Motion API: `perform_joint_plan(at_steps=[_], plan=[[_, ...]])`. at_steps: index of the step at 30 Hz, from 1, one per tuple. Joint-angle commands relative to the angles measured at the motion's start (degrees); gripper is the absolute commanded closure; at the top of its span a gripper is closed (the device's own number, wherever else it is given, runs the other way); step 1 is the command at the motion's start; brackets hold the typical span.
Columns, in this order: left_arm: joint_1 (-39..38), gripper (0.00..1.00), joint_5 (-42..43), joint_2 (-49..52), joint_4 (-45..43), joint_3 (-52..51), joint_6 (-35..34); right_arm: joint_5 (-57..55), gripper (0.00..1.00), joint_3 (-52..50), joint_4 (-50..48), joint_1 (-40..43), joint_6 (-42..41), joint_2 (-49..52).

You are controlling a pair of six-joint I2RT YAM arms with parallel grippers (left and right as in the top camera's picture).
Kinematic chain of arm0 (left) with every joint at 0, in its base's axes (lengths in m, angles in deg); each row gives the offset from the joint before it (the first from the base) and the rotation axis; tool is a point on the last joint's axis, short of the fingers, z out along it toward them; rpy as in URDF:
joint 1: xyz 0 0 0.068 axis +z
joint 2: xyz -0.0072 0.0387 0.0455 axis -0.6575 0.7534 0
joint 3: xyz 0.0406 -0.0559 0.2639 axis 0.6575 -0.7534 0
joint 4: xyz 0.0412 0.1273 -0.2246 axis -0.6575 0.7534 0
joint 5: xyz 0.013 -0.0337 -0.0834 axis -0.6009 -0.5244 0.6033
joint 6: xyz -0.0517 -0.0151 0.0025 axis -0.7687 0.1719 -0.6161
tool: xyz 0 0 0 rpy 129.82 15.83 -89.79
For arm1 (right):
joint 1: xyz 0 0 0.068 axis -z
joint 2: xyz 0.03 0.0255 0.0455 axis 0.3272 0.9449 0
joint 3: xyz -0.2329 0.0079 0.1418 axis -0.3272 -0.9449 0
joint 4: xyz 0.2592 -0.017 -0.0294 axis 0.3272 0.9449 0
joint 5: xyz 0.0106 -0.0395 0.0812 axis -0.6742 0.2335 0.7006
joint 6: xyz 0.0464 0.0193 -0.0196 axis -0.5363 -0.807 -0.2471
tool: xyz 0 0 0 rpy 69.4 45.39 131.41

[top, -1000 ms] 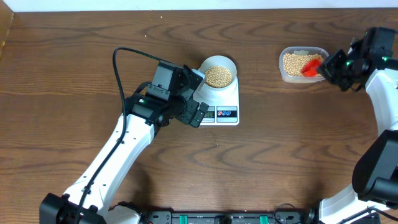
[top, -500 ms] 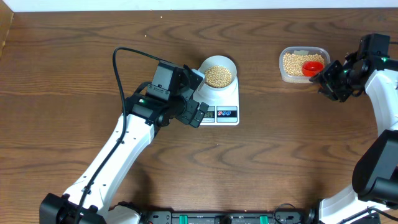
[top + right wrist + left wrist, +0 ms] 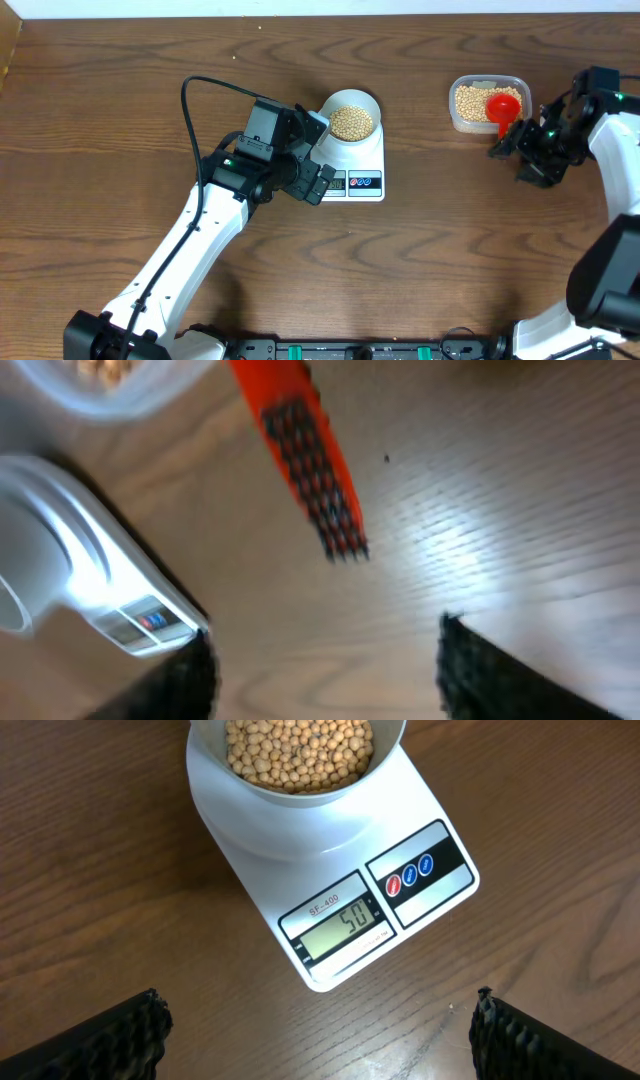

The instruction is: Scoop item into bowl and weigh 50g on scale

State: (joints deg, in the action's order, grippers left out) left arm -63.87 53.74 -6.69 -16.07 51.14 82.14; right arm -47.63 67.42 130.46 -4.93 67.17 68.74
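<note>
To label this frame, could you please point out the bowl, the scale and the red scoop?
bowl [image 3: 290, 815], left wrist view, outer wall.
scale [image 3: 340, 925], left wrist view, display.
red scoop [image 3: 504, 103], overhead view, its cup.

The overhead view is bright, even and sharp, with faint soft shadows on the wooden table [image 3: 420, 260]. The left wrist view is crisp, and the scale [image 3: 330, 935] has a gentle sheen. The right wrist view is heavily blurred: the red scoop [image 3: 300, 450] is streaked and glare whitens the wood at centre right.
</note>
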Motion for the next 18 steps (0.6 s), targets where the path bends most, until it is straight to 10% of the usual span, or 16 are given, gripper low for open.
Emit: perform_joint_plan(at_steps=[1, 18], plan=[[0.13, 0.02, 0.46, 0.0, 0.17, 0.0, 0.52, -3.45, 0.26, 0.52, 2.12, -0.37, 6.36, -7.61], [0.13, 0.02, 0.46, 0.0, 0.17, 0.0, 0.52, -5.92, 0.01, 0.52, 17.73, -1.14, 17.18, -47.58]])
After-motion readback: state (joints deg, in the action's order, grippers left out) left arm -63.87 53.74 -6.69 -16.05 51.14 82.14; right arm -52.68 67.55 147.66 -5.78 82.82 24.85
